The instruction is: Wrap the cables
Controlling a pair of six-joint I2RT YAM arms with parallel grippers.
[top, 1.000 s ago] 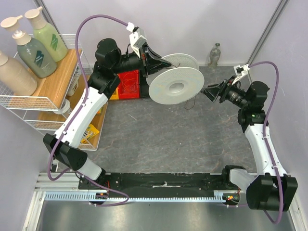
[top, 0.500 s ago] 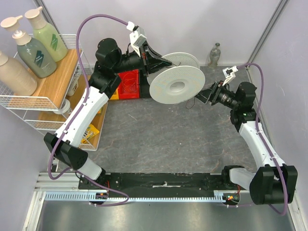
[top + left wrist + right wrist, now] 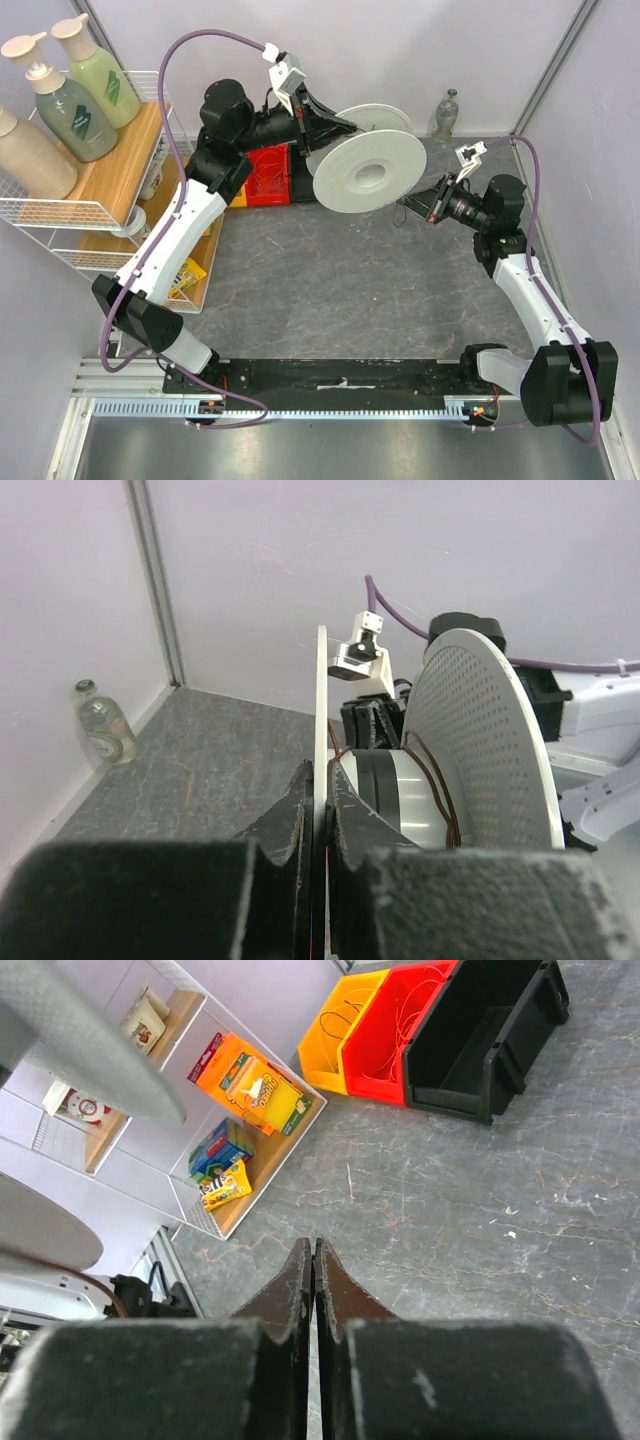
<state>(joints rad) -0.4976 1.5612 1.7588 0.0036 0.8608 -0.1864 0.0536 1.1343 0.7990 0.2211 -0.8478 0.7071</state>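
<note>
My left gripper (image 3: 328, 137) is shut on the thin rim of one flange of the white spool (image 3: 369, 171) and holds it in the air at the back of the table. In the left wrist view the fingers (image 3: 296, 805) pinch that flange (image 3: 322, 690) edge-on. The cable (image 3: 436, 780), a thin dark wire, is wound in a few turns on the hub, and a strand rises toward my right gripper (image 3: 372, 726) behind the spool. My right gripper (image 3: 408, 205) is shut just right of the spool, where the wire (image 3: 396, 216) hangs. In the right wrist view its jaws (image 3: 315, 1248) are pressed together.
Yellow (image 3: 336, 1022), red (image 3: 402, 1018) and black (image 3: 492, 1026) bins stand at the back left. A wire rack (image 3: 112, 172) with pump bottles (image 3: 72, 108) and snack boxes (image 3: 250, 1084) fills the left side. A small clear bottle (image 3: 447, 114) stands by the back wall.
My right gripper moved left to the spool's right edge and shut. The left gripper kept its grip while the spool shifted slightly right.
</note>
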